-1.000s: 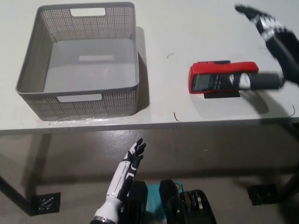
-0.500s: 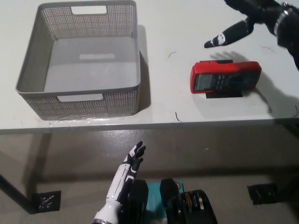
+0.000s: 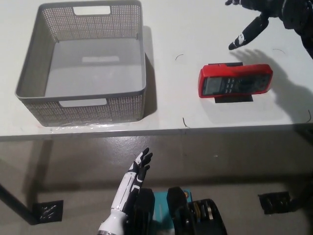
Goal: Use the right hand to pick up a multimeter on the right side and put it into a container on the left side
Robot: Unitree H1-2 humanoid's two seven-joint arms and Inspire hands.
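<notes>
Right hand (image 3: pixel 259 14) hung over the far right of the table (image 3: pixel 195 34), beyond the meter (image 3: pixel 235 81) and clear of it, fingers spread and grasping nothing. One finger (image 3: pixel 247 34) reached down toward the meter's far edge without touching it. From that spot the hand looked poised to come down on the meter from above, though no grip had begun.

The meter, red with a dark face, lay flat on the right side of the table with its long side running left to right, on a dark patch that showed at its near and far edges. That patch probably marked its starting spot.

The basket (image 3: pixel 29 73) stood well apart on the left, with nothing in it.

Left hand (image 3: pixel 138 169) rested low, below the near table edge, fingers loosely apart and holding nothing.
</notes>
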